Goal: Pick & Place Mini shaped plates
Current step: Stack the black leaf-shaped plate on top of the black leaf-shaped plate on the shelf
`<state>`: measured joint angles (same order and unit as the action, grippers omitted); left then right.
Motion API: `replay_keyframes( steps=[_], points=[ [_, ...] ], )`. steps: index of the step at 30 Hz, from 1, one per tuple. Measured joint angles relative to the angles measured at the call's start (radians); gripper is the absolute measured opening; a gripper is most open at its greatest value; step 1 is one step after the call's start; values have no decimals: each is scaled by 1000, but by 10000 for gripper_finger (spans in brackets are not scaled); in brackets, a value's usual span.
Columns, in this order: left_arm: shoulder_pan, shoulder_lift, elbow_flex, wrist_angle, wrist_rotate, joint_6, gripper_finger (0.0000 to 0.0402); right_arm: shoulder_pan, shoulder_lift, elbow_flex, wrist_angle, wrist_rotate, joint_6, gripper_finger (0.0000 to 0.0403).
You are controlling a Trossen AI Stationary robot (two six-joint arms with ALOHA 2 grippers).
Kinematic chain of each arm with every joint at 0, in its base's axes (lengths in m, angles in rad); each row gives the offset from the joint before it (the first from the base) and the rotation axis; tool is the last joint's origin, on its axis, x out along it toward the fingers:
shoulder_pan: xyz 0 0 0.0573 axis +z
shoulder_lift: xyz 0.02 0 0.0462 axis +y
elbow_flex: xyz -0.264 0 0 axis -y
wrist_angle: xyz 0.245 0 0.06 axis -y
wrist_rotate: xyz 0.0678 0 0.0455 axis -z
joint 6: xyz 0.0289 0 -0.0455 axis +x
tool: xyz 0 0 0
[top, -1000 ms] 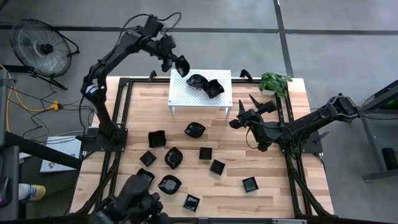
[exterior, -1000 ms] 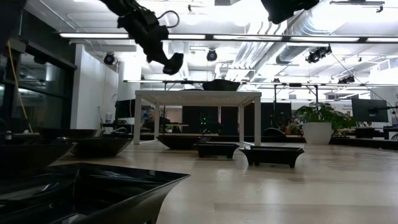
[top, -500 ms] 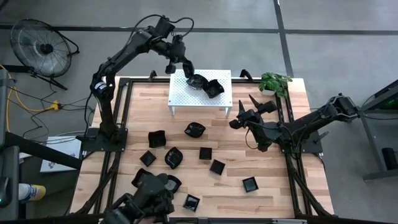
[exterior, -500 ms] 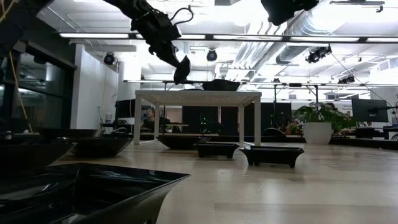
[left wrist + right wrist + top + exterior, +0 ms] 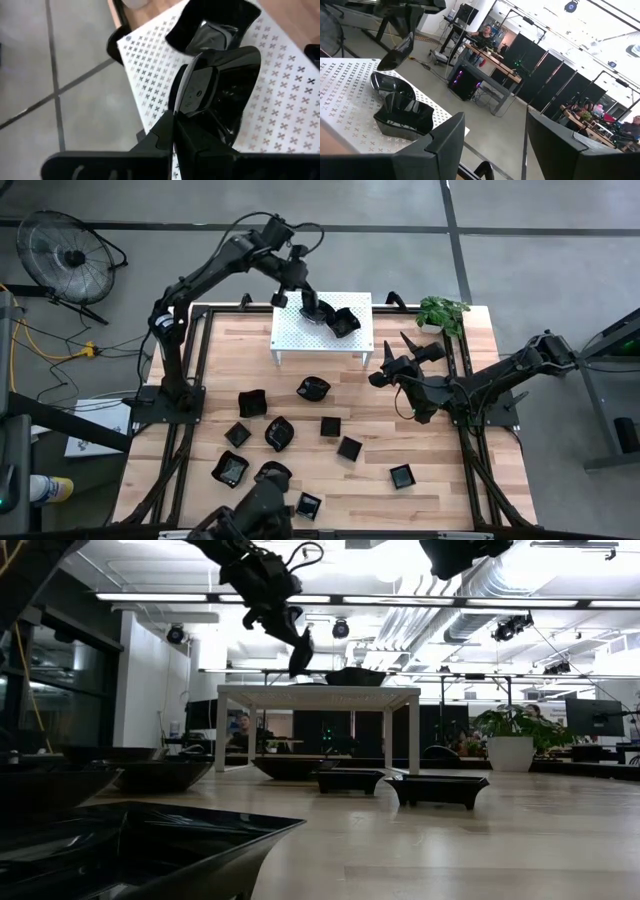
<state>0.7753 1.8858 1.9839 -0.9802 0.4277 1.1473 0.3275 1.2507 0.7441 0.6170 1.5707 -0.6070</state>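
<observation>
My left gripper (image 5: pixel 304 293) hangs over the white perforated stand (image 5: pixel 300 338), shut on a glossy black mini plate (image 5: pixel 216 82) that stands on edge. In the low view this plate (image 5: pixel 299 652) hangs just above the stand top (image 5: pixel 318 691). Two more plates (image 5: pixel 345 322) (image 5: pixel 318 313) lie on the stand, one partly on the other. Several others, such as one (image 5: pixel 313 387), rest bottom down on the wooden table. My right gripper (image 5: pixel 398 356) waits open at the table's right side, its fingers (image 5: pixel 440 142) level and empty. My left gripper pinches the plate's rim (image 5: pixel 186 111) between its two fingers, one on the hollow inner face and one on the back. The fingers slant down from the table's far left. The plate hangs on edge below them, clear of the stand and of the two plates there.
A potted plant (image 5: pixel 440 310) stands at the table's far right corner and a fan (image 5: pixel 60 245) on the floor at far left. A dark shape (image 5: pixel 250 515) shows at the near edge. People sit at desks in the room behind (image 5: pixel 485 32).
My left gripper has carried the plate toward the table's right, from beside the stand's far left corner to above its top. It has rolled meanwhile, so the plate has tipped from slanted to standing on edge. It has stayed shut.
</observation>
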Motion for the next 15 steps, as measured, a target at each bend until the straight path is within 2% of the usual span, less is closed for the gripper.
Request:
replay_keyframes(
  steps=[5,15],
  points=[
    [-32,0,0,1,-104,1,0,0,0,0,0,0,-1,209],
    [-29,31,-2,11,-145,8,0,1,0,0,0,0,0,209]
  ],
)
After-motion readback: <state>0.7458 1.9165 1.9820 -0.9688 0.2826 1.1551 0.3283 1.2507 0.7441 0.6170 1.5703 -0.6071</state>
